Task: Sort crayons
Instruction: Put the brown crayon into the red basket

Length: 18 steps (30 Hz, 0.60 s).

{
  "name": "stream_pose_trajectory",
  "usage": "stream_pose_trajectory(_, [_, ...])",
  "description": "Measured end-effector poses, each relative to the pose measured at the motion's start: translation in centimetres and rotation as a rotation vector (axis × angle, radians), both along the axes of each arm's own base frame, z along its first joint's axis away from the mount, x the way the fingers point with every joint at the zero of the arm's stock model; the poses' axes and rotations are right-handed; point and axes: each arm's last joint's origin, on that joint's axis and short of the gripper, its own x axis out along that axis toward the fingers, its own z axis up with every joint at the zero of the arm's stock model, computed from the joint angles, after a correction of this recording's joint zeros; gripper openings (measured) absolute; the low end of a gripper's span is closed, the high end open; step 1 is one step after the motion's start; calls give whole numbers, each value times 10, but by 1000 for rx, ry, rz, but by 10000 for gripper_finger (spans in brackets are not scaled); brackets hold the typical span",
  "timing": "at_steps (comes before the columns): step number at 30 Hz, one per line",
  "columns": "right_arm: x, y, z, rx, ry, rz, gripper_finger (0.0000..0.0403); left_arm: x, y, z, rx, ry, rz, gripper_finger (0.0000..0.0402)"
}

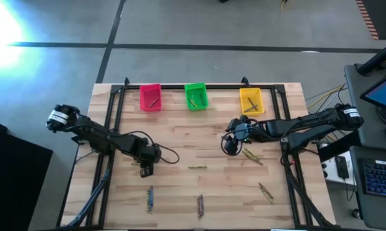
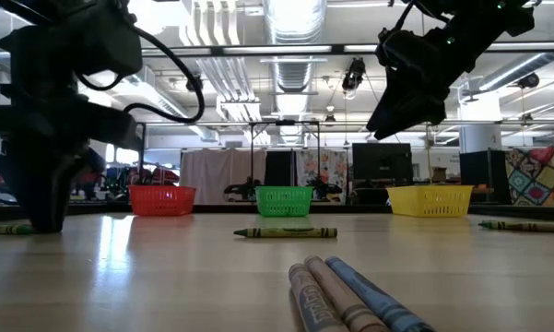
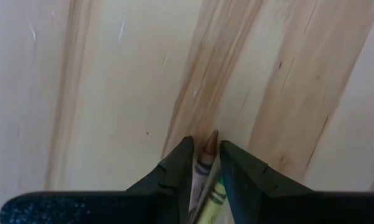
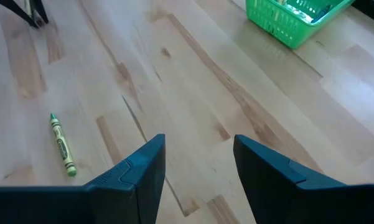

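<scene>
Left fingers (image 3: 205,168) still part open around two crayons (image 3: 205,163), one brown-tipped, one green, low over the tabletop (image 1: 180,144) at left centre of the high view. Right gripper (image 4: 196,168) empty, fingers apart, raised at right centre near the yellow bin (image 1: 251,100). Loose crayons scattered: olive one (image 1: 197,167) at centre, more along the bottom. Step in hand, as judged: pickup. Next: lift, carry to the matching bin among pink (image 1: 150,97), green (image 1: 195,95) and yellow.
</scene>
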Motion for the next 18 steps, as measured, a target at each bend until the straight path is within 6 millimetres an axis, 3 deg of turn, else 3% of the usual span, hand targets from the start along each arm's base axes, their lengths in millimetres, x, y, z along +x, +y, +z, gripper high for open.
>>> stream_pose_trajectory(7, [0,0,0,0,1,0,180,-4,0,-1,-5,46,0,68])
stream_pose_trajectory(14, [0,0,0,-23,9,23,180,0,1,-1,45,-15,-4,67])
stream_pose_trajectory(18, [0,0,0,-28,16,27,180,1,1,-1,83,-36,-10,46])
